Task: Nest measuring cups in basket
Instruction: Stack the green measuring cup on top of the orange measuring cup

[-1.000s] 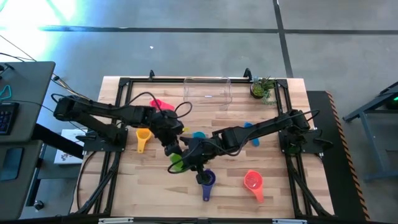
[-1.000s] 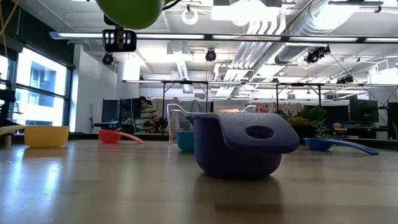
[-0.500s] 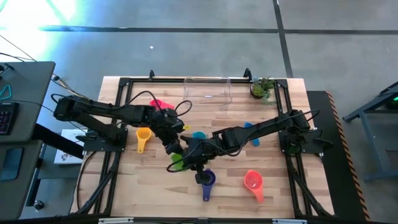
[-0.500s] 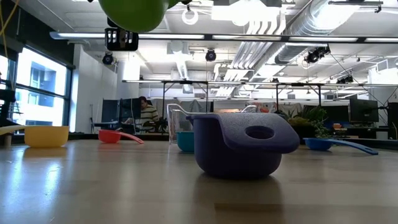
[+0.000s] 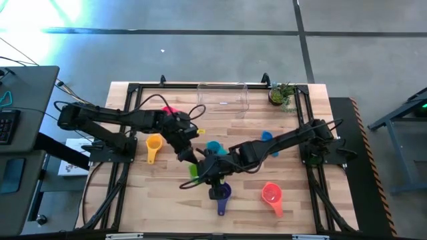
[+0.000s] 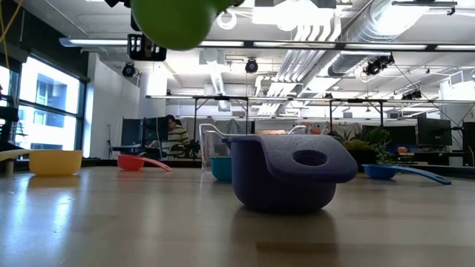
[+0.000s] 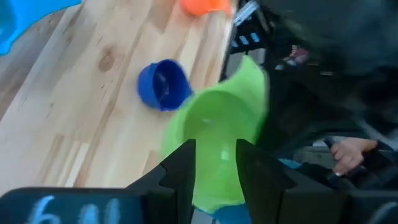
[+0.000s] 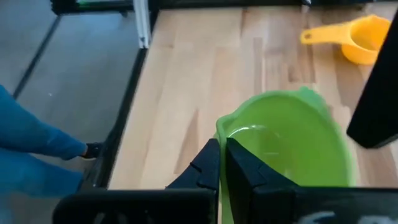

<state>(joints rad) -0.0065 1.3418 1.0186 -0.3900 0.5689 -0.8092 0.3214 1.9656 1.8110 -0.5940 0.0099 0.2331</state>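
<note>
The green measuring cup (image 5: 194,171) hangs in the air above the table's middle; the low view shows its round underside (image 6: 178,21) high over the purple cup (image 6: 286,172). My left gripper (image 5: 189,155) and my right gripper (image 5: 208,169) both meet at it but only the right is shut on it. The purple cup (image 5: 221,193) rests on its base just nearer the table's near edge. The teal (image 5: 213,145), blue (image 5: 267,137), yellow (image 5: 153,143), pink (image 5: 170,112) and red (image 5: 271,195) cups lie around. The clear basket (image 5: 223,97) stands at the far edge. My left gripper has its two fingers parted beside the green cup, reaching in from the table's left and slanting down. The cup is lifted clear, bowl opening toward the wrist camera. My right gripper pinches the cup's rim (image 8: 220,132) between nearly closed fingers (image 8: 210,163), coming from the table's right. Whether one finger is inside the bowl is hidden by the fingers. The cup is clear of the table.
A small potted plant (image 5: 281,95) stands at the far right corner beside the basket. Black frame rails (image 5: 133,100) run along the table's edges. A person's blue trouser legs and dark shoe show beyond the table's edge in the right wrist view.
The left gripper has opened a little; the right gripper, still shut on the green cup, has carried it a little toward the table's right, toward the purple cup. In the low view the cup has drifted rightward and slightly lower. The other cups have stayed put.
</note>
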